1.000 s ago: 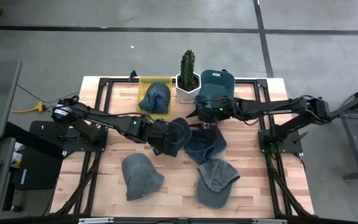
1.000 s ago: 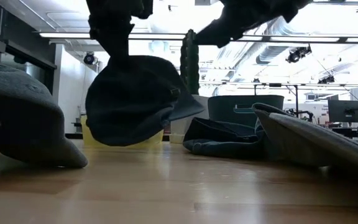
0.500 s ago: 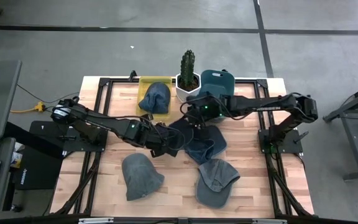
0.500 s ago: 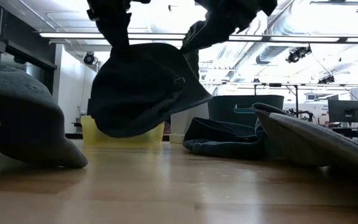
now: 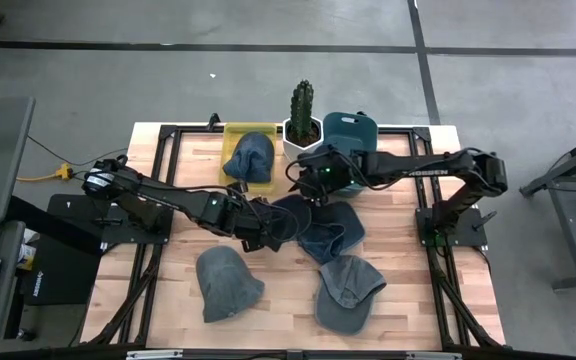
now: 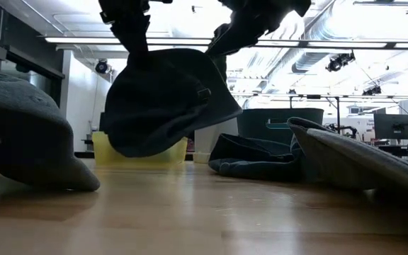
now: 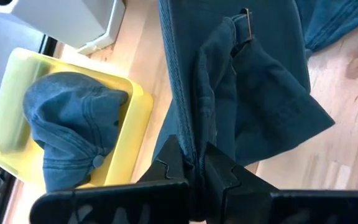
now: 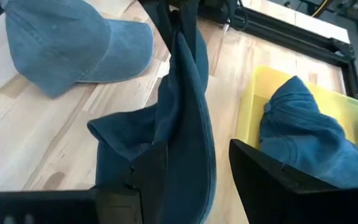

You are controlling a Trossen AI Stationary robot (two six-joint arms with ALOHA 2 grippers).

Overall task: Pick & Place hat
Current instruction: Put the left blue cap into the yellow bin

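A dark blue cap [image 5: 290, 212] hangs in the air over the table's middle, between my two grippers. My left gripper [image 7: 197, 158] reaches in from the left and is shut on the cap [image 6: 161, 99]. My right gripper [image 8: 194, 168] comes from the right, near the cactus, and is open. Its two fingers [image 8: 148, 171] stand on either side of the cap's edge [image 8: 188, 124]. A second blue cap [image 5: 251, 156] lies in a yellow tray [image 5: 234, 132] at the table's far edge. My left gripper pinches a bunched fold of the cap's cloth [image 7: 199, 140] between its two fingers, several layers together. The cap hangs below the hold, lifted clear of the table, with its strap buckle [image 7: 246, 25] showing. My right gripper has the cap's edge between its open fingers; whether they touch it I cannot tell.
A cactus in a white pot [image 5: 303, 125] and a teal bin [image 5: 353, 133] stand at the far edge. A dark cap [image 5: 333, 235] lies under the held one. Two grey-blue caps [image 5: 228, 282] [image 5: 348, 292] lie toward the near edge. Bare wood shows at the near left.
My right gripper has moved toward the table's left, up to the held cap, and now straddles its edge. My left gripper has risen slightly, and the cap has come up with it and tipped, its brim side swinging upward.
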